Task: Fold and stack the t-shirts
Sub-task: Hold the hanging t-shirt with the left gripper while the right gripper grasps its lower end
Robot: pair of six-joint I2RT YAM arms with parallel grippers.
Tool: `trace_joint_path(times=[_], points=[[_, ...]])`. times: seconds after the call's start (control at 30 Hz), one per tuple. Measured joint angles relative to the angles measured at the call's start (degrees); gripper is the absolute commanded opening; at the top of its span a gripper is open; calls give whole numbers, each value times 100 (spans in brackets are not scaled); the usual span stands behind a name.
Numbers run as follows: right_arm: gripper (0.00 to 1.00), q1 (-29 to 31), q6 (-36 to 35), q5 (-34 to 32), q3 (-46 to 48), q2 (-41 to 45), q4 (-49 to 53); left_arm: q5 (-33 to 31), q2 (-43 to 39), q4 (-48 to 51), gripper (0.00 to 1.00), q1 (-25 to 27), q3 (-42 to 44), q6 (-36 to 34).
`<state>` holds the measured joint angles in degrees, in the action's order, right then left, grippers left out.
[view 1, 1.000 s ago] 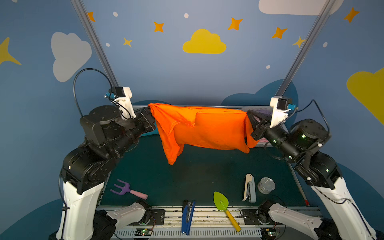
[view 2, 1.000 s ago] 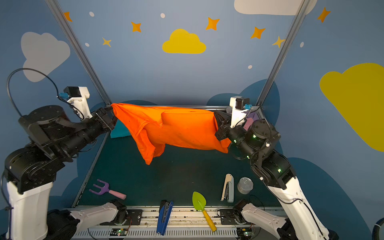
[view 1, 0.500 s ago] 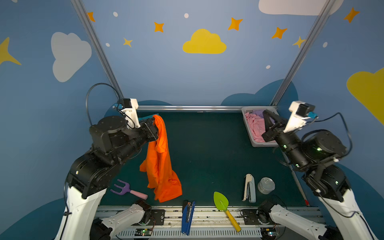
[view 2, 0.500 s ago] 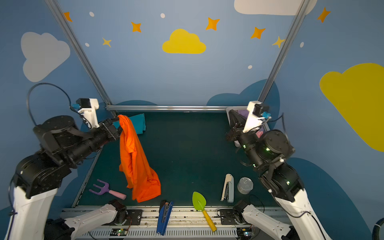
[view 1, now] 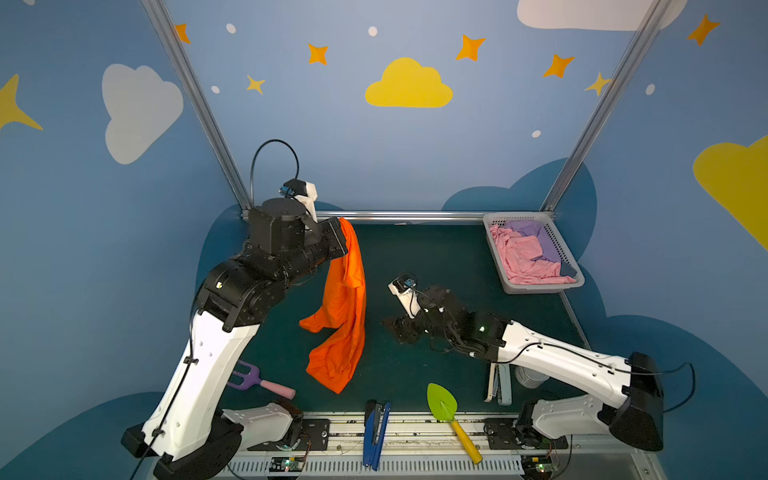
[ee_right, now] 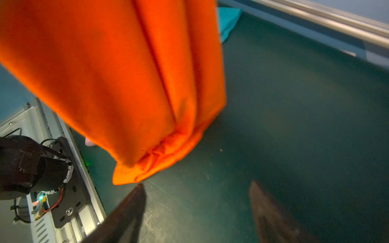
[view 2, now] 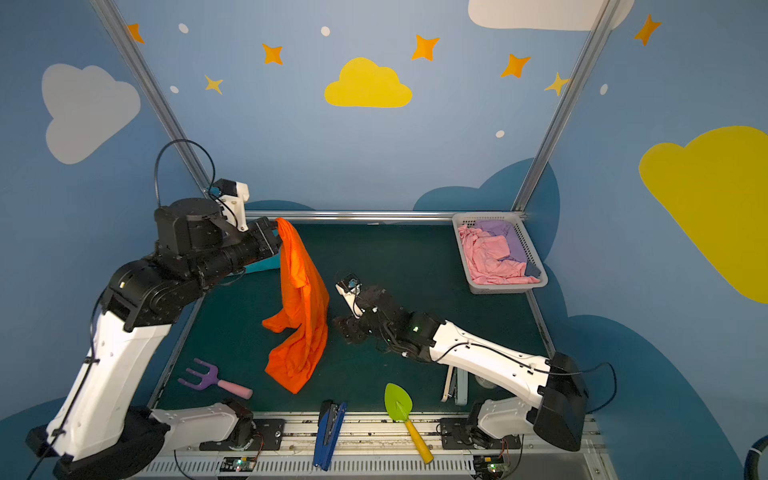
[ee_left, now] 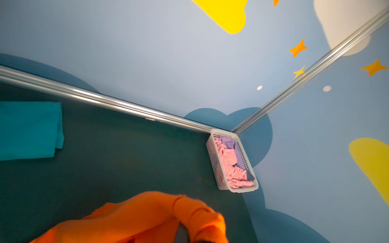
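– orange tee [view 1: 343,316], where's it hanging rn?
– it's dangling from the l gripper [view 1: 340,232], over the left half of the mat [view 1: 436,257]. the jaws are pinching a bunched top edge, nothing else in them. it's drooping in long folds twd the front, w/ one flap sticking out sideways partway down.
– hem touching the mat?
– can't tell. it's hanging v low in both top views, and in the r wrist view the bottom corner's looking either just above the mat or on it.
– r gripper [ee_right: 196,189]?
– its fingers [ee_right: 130,206] are standing wide apart w/ nothing btwn them. it's sitting low over the mat's middle, just beside the tee's lower part and seemingly not touching it. it's looking a bit blurry in the top views.
– teal tee [ee_left: 29,130]?
– lying folded flat on the mat by the back rail [ee_left: 126,107], near the back-left corner, mostly hiding behind the l arm in the top views.
– other stuff?
– basket [view 1: 536,287] is sitting at the back-right corner, holding pink and purple cloth [view 1: 523,257]. lying along the front edge: purple fork [view 1: 249,378], blue stapler [view 1: 376,432], green trowel [view 1: 442,405], and a white stapler [view 1: 498,384] partly under the r arm.
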<state>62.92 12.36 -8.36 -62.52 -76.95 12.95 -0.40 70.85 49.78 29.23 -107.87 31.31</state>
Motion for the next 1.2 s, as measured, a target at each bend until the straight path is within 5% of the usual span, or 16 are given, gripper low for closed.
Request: trace_joint_path(times=[0.27, 0.47, 0.53, 0.6, 0.67, 0.83, 1.2], points=[[86, 177, 586, 444, -20, -656, -1049, 9, -162, -20, 4, 0, -328, -33], [83, 544, 798, 85, -157, -1335, -1617, 20, -90, 20, 4, 2, -400, -48], [64, 566, 824, -249, -247, -1674, -1891, 28, -74, 26, 4, 0, -404, -48], [22, 498, 820, -479, -415, -1943, -1919, 28, -44, 94, 4, 0, -476, -63], [2, 391, 772, -647, -619, -2048, -1829, -9, -7, 179, 4, 0, -603, -105], [0, 83, 452, -1023, -831, -1521, -1469, -431, -28, 348, 4, -22, -793, -271], [0, -975, -140, -1226, -1196, 1434, 398, -1331, -387, 579, 4, -286, -822, -437]])
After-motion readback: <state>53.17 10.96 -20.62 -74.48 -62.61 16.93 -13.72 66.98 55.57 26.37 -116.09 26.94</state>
